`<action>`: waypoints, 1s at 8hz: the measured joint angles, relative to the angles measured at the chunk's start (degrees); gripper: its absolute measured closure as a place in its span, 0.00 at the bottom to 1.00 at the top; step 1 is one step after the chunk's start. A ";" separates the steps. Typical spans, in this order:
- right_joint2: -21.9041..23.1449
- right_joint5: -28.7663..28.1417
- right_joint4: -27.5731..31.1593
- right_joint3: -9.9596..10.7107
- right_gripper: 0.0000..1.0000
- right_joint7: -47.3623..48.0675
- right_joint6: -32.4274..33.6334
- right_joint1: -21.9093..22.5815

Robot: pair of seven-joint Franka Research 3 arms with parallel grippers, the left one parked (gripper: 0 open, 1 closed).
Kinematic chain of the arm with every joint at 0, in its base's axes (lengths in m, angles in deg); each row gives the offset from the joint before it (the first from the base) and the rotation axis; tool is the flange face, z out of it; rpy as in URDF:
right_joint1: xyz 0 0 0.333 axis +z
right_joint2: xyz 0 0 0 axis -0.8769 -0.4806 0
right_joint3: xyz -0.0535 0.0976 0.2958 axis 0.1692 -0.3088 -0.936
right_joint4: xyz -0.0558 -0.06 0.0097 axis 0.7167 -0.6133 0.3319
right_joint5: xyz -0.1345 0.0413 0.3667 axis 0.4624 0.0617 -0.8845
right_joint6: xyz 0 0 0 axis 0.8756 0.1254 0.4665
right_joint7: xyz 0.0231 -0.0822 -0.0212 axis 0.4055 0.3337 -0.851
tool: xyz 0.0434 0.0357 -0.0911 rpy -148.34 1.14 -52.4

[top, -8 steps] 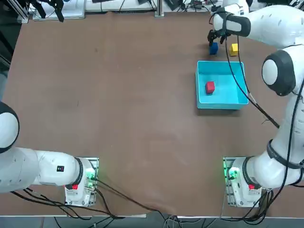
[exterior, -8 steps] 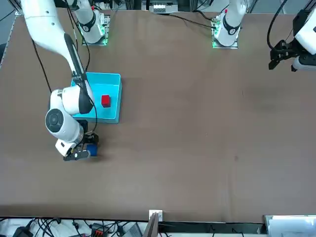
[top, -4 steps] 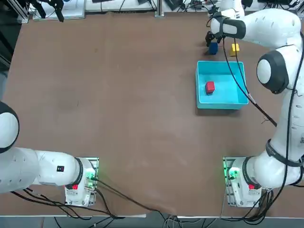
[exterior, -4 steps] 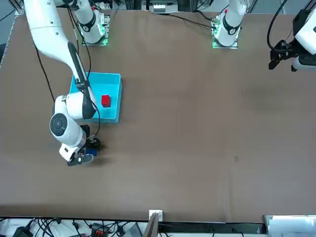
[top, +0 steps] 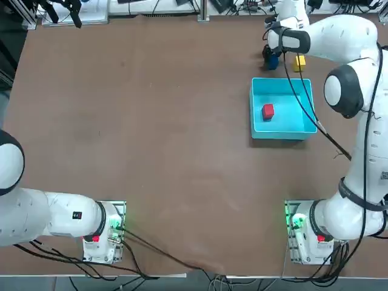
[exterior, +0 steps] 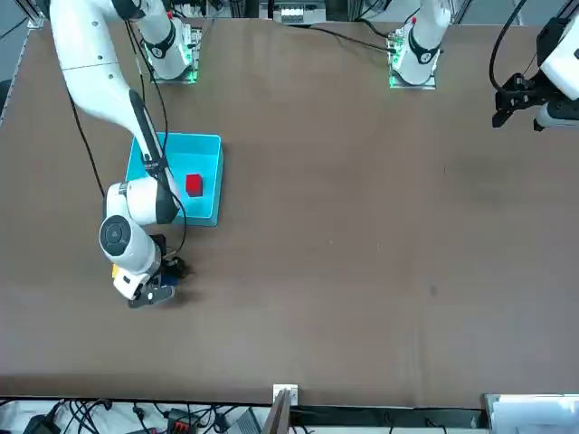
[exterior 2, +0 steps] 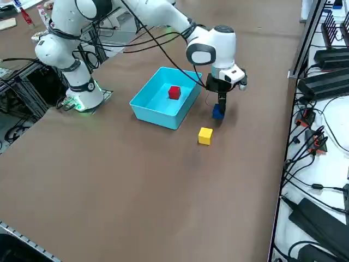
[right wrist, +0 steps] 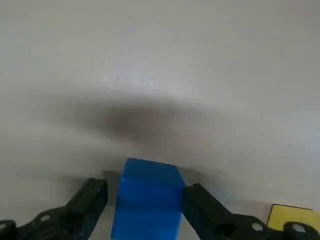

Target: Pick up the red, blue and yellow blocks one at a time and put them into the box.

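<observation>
The blue block rests on the brown table just beyond the box's far wall. My right gripper is down at it, open, with one finger on each side of the block. In the top view the gripper partly covers the blue block; the right side view shows the same block under the fingers. A yellow block lies on the table beside it. Inside the cyan box lies the red block.
The table's far edge with cables and power strips runs close behind the gripper. My right arm's black cable hangs over the box. The parked left arm stays at the near left.
My right gripper has come down and shifted onto the blue block, which now sits between its open fingers. The blocks and the box have not moved.
</observation>
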 joint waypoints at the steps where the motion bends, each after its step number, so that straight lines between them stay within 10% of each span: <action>1: -0.04 0.00 -0.16 0.00 0.01 -0.18 0.00 -0.09; 8: -0.61 -0.12 -0.18 -0.09 0.15 0.32 0.12 -0.09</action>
